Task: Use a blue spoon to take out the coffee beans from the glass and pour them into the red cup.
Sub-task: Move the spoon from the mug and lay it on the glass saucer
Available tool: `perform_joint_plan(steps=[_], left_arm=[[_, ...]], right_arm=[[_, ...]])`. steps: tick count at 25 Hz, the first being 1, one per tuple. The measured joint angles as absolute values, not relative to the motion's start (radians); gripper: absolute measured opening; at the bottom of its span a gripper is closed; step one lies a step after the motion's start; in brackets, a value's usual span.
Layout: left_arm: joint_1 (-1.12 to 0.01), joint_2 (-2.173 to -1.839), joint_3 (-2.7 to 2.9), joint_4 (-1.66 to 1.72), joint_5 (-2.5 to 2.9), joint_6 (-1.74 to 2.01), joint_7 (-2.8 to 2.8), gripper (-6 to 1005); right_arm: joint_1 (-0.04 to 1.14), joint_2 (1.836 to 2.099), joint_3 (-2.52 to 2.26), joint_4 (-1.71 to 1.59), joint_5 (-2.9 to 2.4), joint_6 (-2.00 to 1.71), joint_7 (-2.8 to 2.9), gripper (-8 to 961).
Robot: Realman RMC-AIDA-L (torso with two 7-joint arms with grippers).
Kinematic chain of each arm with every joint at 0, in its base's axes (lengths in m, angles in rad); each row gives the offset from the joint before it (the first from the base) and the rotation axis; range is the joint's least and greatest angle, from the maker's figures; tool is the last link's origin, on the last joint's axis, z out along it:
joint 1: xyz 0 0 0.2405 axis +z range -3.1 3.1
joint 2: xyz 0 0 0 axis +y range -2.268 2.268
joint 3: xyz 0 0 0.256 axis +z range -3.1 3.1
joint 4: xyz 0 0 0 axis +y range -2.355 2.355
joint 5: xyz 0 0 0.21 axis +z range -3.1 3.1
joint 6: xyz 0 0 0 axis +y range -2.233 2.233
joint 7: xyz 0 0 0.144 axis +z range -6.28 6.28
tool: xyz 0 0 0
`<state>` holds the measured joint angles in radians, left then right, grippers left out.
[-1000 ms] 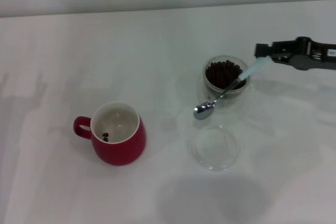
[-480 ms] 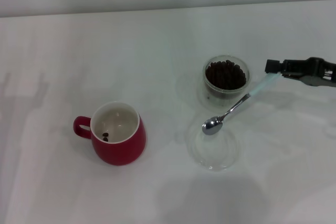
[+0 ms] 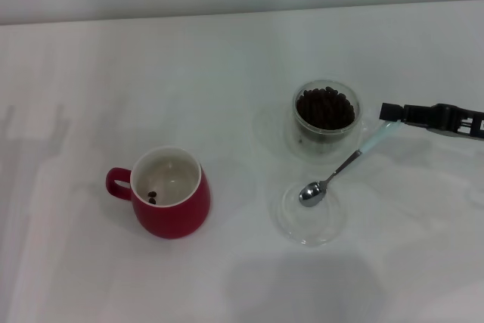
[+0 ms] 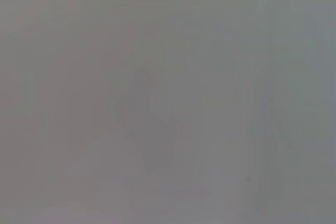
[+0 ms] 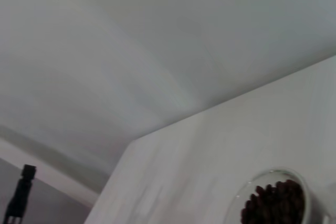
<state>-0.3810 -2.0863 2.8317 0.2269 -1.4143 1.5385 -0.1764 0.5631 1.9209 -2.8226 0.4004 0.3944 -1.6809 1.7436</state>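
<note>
While pinching the spoon (image 3: 342, 171) handle in the right gripper (image 3: 391, 113) over the dish (image 3: 308, 213) to the right of the red cup, better swing back over the glass (image 3: 326, 113), dip deep, lift level toward the cup (image 3: 169, 193).

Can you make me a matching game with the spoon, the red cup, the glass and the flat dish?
Things:
1. blue spoon
2. red cup
3. glass
4. flat dish

States:
A. full of coffee beans
B. held by the right gripper
C. only a few beans inside
D. under the spoon's bowl

Pairs: 1-B, 2-C, 3-A, 4-D
</note>
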Motion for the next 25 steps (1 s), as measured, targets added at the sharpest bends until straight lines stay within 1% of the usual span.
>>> perform_joint_plan(steps=[12,15,21,25], left_arm=[[-0.380,-2.086,2.832,0.224,-1.416,1.541,-0.176,830],[-0.380,-2.086,2.832,0.224,-1.416,1.541,-0.176,830],[-0.380,-2.086,2.832,0.222,-1.416,1.543,-0.179,829],[-0.380,-2.086,2.832,0.222,-1.415,1.543,-0.181,829]], right_arm=[[0.543,1.941,-2.822,0.394,0.391,-1.666,1.693,155],[0.541,1.950,-2.823,0.395,0.386,-1.654,1.688,156],[0.539,1.958,-2.824,0.393,0.377,-1.643,1.662,157],[0.537,1.958,-2.823,0.395,0.376,-1.636,1.653,162]])
